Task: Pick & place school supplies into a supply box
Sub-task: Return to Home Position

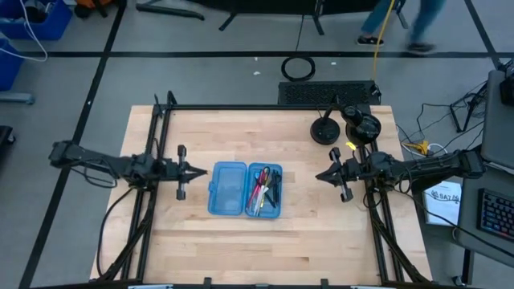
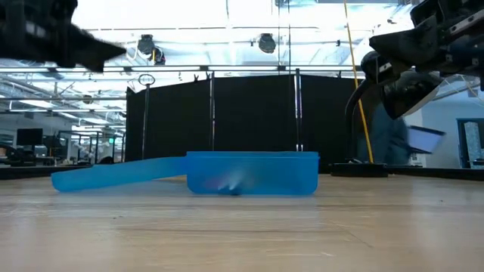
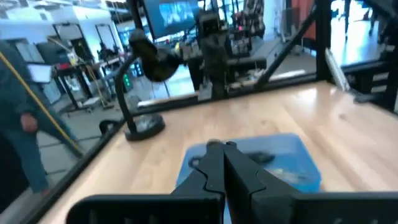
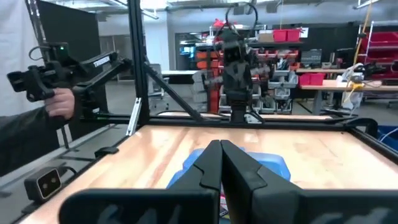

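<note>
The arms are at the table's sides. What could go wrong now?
The supply box lies open, with the school supplies loose in one half: a bump could spill them. The right tool, shut, is near the black stand and might catch it. The left tool, shut, points at the box and could push it.

The supply box [image 1: 227, 189] is translucent blue plastic, smooth and slightly glossy — the table [image 1: 241, 249] beneath is pale planked wood, matt, edged by a black metal frame [image 1: 241, 107].
</note>
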You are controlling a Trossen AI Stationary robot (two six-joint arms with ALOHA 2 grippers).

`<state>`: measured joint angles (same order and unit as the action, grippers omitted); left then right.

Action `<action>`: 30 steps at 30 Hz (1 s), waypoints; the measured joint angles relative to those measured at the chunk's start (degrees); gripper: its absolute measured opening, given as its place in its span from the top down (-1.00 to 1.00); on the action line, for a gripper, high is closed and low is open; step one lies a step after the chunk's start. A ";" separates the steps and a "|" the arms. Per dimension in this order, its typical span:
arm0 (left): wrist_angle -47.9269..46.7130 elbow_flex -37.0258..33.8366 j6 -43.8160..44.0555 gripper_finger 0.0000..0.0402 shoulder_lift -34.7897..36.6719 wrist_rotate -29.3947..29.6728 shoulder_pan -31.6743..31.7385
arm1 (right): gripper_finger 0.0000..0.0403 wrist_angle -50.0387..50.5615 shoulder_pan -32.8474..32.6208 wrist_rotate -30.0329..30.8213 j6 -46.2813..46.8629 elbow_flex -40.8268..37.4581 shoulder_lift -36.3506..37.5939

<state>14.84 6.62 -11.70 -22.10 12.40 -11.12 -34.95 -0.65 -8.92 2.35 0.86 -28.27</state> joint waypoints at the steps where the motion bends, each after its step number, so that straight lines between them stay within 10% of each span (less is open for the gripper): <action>1: 0.25 -1.16 0.04 1.00 0.44 -0.13 0.30 | 1.00 0.04 -0.02 -0.08 -0.47 0.00 0.00; 11: -2.62 -6.06 2.99 1.00 1.65 -12.15 7.85 | 1.00 0.67 3.25 0.03 -2.54 0.00 -0.04; 30: -13.13 -5.91 -0.24 1.00 14.21 -6.82 4.08 | 1.00 26.62 4.45 1.39 -0.40 5.52 18.45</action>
<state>1.71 0.71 -11.95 -7.88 5.58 -7.04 -8.34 3.80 -7.53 1.95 6.38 -9.82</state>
